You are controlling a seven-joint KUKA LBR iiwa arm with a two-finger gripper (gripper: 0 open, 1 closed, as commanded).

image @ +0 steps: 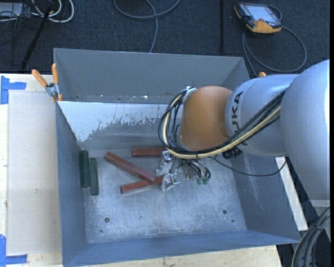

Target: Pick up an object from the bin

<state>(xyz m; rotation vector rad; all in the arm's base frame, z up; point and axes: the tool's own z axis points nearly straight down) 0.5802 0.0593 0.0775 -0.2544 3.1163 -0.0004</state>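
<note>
My gripper (171, 176) is low in the middle of the bin, under the orange wrist cover. It sits right at the right-hand ends of two reddish-brown sticks. One long brown stick (131, 167) runs diagonally from upper left down to the gripper. A shorter brown stick (138, 187) lies below it and points up-right to the same spot. A third brown stick (147, 152) lies level just above, its right end hidden behind the gripper. Whether any stick is gripped is hidden.
Two dark green sticks (84, 168) (94, 183) lie side by side near the bin's left wall, apart from the brown ones. The arm and its cables cover the back of the bin's right half. Bare floor shows along the front.
</note>
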